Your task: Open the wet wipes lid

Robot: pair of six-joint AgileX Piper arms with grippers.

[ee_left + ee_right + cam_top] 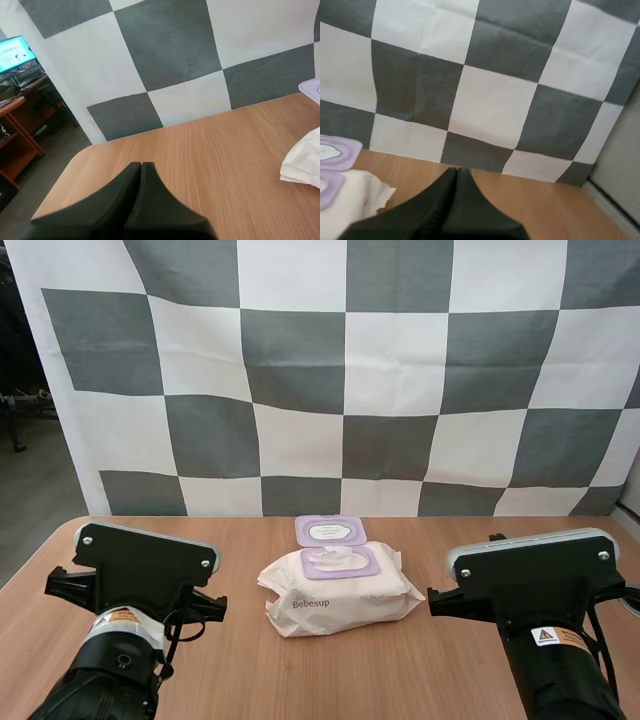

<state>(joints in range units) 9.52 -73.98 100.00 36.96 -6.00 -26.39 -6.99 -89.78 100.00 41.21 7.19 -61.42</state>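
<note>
A white pack of wet wipes [338,590] lies in the middle of the wooden table [400,670], its purple lid [330,531] flipped back flat behind the purple-rimmed opening [340,561]. My left gripper [141,166] hovers over the table left of the pack, fingers together as one dark wedge, holding nothing; the pack's white edge [302,162] shows beside it. My right gripper [456,171] is likewise shut and empty, to the right of the pack [355,197], with the open lid [335,150] beyond. Both arms' heads [140,565] [535,575] flank the pack in the high view.
The table's rounded left corner [82,152] drops off toward the floor near my left gripper. A grey wall [620,165] stands close to the table's right side.
</note>
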